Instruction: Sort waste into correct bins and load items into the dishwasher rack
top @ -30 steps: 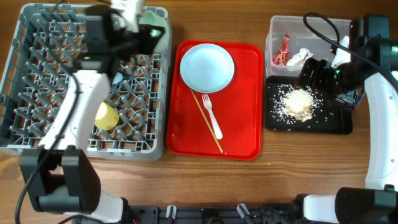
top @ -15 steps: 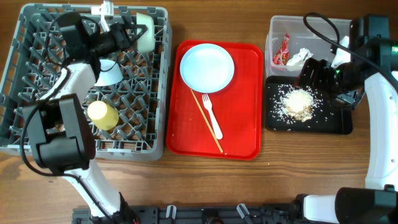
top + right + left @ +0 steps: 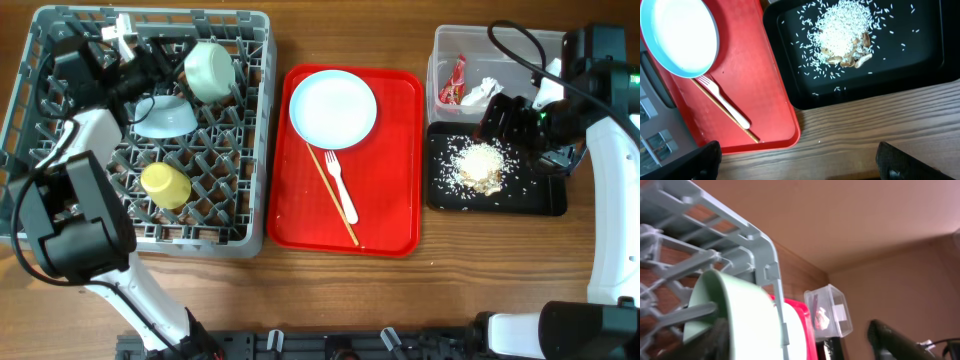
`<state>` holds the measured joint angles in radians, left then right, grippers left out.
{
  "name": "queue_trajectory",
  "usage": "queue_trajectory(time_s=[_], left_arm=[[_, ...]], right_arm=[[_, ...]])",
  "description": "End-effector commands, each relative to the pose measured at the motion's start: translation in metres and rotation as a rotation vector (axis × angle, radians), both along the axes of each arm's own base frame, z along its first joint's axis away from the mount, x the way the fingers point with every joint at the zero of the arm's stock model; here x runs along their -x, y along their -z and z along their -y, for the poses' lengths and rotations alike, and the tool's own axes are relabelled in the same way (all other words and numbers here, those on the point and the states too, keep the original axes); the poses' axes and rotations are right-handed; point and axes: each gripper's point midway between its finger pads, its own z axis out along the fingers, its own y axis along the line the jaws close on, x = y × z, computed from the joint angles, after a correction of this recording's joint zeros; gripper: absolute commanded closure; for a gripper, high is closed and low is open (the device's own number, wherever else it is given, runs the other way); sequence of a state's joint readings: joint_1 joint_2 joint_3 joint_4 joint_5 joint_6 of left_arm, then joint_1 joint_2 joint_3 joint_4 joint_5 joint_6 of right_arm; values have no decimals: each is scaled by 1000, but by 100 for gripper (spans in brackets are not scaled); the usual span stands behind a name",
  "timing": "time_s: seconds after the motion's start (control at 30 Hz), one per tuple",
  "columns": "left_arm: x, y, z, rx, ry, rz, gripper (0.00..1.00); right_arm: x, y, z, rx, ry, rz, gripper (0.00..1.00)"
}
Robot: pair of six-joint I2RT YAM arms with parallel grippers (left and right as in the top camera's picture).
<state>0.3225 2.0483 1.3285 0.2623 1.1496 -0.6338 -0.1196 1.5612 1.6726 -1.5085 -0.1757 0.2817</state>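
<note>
The grey dishwasher rack [image 3: 60, 215] fills the left of the table. A pale bowl [image 3: 210, 70] stands on edge at its back, a second bowl [image 3: 165, 115] lies upside down, and a yellow cup [image 3: 165, 185] sits lower. My left gripper [image 3: 160, 62] is open just left of the standing bowl [image 3: 740, 315], jaws wide apart. The plate [image 3: 333, 108] and white fork [image 3: 342, 192] lie on the red tray [image 3: 390, 215]. Rice scraps [image 3: 478, 165] lie in the black tray [image 3: 540, 200]. The clear tub [image 3: 500, 45] holds the red sachet [image 3: 453, 82] and tissue [image 3: 483, 92]. My right gripper [image 3: 800, 172] hangs open and empty.
A thin wooden stick [image 3: 338, 205] lies beside the fork on the red tray. In the right wrist view the plate [image 3: 680, 37], fork [image 3: 722, 102] and rice [image 3: 842, 32] show, with bare wood [image 3: 850, 130] below them. The rack's back rim [image 3: 740, 235] crosses the left wrist view.
My left arm swung left along the rack's back and opened, letting go of the pale bowl, which now stands on edge there. The right arm has not moved.
</note>
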Motion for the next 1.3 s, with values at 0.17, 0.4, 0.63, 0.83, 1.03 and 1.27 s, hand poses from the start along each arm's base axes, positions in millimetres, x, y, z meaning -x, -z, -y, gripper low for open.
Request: queue_trajectory(time_s=[0.17, 0.4, 0.63, 0.83, 1.03, 1.27], left_arm=[[2, -4, -58, -5, -115, 9, 0], [11, -42, -65, -98, -190, 50, 0], [62, -57, 7, -507, -257, -129, 0], [136, -39, 134, -581, 64, -268, 0], [170, -9, 192, -708, 93, -395, 0], [191, 56, 218, -876, -42, -598, 0]], right_arm=[[0, -10, 0, 1, -15, 31, 0], [0, -10, 0, 2, -19, 32, 0], [-1, -10, 0, 3, -18, 36, 0], [-1, -10, 0, 3, -19, 36, 0], [-1, -10, 0, 5, -29, 37, 0], [0, -10, 0, 4, -29, 33, 0]])
